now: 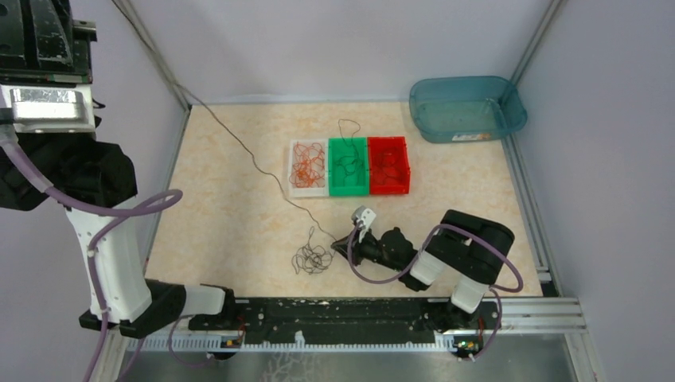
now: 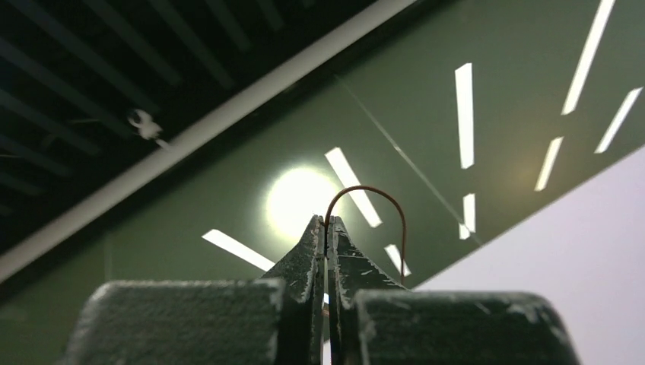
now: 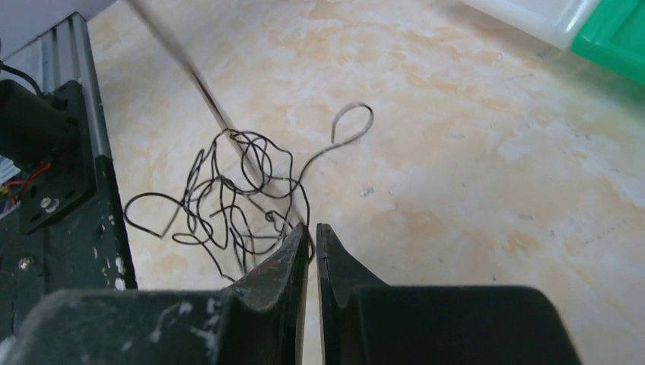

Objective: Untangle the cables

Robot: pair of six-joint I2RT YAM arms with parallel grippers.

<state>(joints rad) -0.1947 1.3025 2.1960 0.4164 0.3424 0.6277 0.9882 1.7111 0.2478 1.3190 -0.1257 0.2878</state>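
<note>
Thin dark cables (image 1: 312, 259) in loose tangle

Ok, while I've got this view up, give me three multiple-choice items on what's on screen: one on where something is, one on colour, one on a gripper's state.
1. Where does the dark tangle lie?
A) in the teal tub
B) on the table, by the right gripper
C) in the red bin

2. Which bin holds the orange cables?
A) white
B) green
C) red

3. How is the left gripper?
A) wide open, empty
B) shut on a thin cable
C) shut, holding nothing

Answers:
1 B: the tangle sits on bare tabletop just off the gripper's tips.
2 A: the orange curls fill the white bin.
3 B: the wrist view shows the tips pressed together with the cable arching out of them.
</note>
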